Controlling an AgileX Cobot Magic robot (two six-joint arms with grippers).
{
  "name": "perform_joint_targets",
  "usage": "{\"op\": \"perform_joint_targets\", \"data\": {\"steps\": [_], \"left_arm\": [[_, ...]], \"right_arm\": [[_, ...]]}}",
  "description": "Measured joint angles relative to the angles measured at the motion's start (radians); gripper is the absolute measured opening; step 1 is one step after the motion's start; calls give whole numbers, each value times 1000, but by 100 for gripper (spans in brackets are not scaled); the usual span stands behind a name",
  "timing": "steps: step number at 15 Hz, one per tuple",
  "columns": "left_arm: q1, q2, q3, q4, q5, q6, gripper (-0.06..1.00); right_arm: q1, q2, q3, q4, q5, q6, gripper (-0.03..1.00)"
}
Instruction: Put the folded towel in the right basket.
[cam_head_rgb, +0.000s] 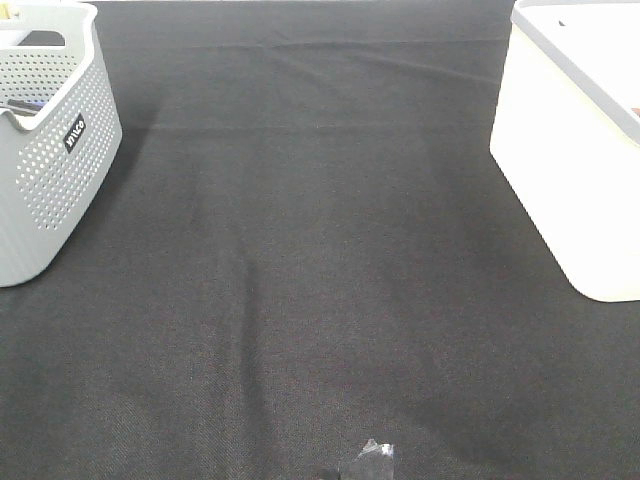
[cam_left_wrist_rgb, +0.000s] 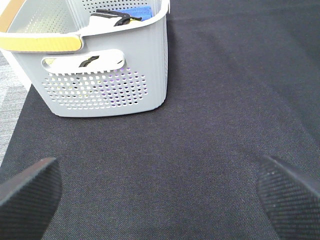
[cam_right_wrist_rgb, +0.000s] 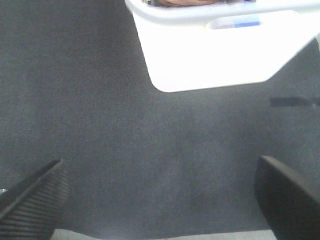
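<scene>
- Black cloth tabletop (cam_head_rgb: 320, 250) lies bare between the baskets; you won't find a folded towel anywhere on it.
- White smooth-walled plastic basket (cam_right_wrist_rgb: 220, 55) sits ahead of your right gripper (cam_right_wrist_rgb: 160, 200), nearer than the left gripper (cam_left_wrist_rgb: 160, 195).
- Both grippers gape wide, holding nothing.
- Grey perforated plastic basket (cam_left_wrist_rgb: 105, 80) holds a blue item, possibly cloth; you cannot tell.

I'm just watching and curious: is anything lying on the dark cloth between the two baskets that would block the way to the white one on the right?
Nothing visible does. The cloth between the grey basket and the white basket lies bare.
</scene>
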Motion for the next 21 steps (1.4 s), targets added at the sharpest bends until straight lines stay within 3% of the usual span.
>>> {"op": "perform_joint_targets", "data": {"steps": [6,9,18,21], "left_arm": [[0,0,0,0,0,0,99],[0,0,0,0,0,0,99],[0,0,0,0,0,0,99],[0,0,0,0,0,0,99]], "right_arm": [[0,-507,221,7,2,9,97],[0,-519,285,10,20,6,97],[-9,-519,287,18,19,-11,97],[-138,-519,287,18,19,-11,97]]}}
